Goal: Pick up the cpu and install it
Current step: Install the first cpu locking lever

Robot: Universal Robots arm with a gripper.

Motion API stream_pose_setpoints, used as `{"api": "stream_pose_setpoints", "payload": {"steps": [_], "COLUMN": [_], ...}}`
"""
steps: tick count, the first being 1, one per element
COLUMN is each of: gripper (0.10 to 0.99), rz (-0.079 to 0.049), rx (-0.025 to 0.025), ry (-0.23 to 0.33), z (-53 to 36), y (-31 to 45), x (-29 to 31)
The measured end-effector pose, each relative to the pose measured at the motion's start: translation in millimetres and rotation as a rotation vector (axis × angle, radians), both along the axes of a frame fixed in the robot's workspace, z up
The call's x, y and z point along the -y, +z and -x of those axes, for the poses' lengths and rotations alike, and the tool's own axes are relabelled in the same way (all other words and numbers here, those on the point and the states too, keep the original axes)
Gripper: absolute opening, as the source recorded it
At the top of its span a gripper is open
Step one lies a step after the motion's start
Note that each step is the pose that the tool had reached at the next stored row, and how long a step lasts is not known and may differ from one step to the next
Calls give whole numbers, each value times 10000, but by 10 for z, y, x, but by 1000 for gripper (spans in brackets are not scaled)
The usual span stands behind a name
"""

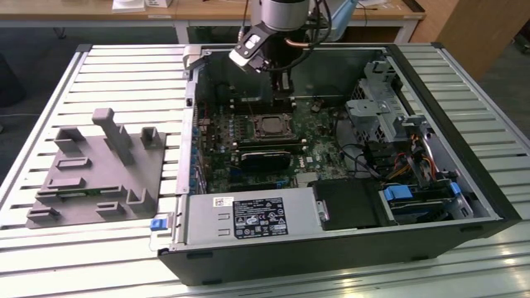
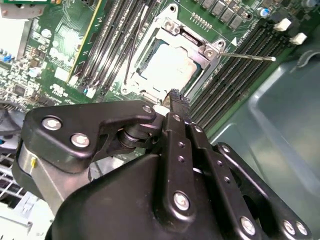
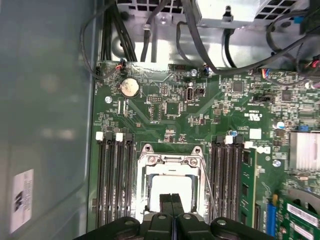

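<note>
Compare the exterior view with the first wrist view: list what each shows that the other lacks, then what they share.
Exterior view alone: the grey plastic tray on the slatted table beside the computer case, and the power supply.
First wrist view alone: the round coin battery.
Shared: the cpu lying in its socket, memory slots alongside, and the gripper hanging over it, shut and holding nothing.

Open room above the socket frame [image 3: 170,165], hemmed by memory slots [image 3: 114,175] and case wall [image 3: 45,100].
</note>
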State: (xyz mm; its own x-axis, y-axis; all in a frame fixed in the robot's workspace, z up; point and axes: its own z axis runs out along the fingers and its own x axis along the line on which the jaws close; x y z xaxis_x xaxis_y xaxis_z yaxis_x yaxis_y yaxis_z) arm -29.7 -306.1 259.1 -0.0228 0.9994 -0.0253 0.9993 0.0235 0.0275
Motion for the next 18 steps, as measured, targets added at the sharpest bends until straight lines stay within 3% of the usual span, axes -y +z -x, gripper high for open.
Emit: {"api": "stream_pose_setpoints", "payload": {"steps": [6, 8, 18], "gripper": [106, 106, 106], "rz": [1, -1, 13], "rx": [2, 4, 4], "ry": [0, 100, 1771], "z": [0, 0, 0], "y": [153, 154, 154], "x": [0, 0, 0]}}
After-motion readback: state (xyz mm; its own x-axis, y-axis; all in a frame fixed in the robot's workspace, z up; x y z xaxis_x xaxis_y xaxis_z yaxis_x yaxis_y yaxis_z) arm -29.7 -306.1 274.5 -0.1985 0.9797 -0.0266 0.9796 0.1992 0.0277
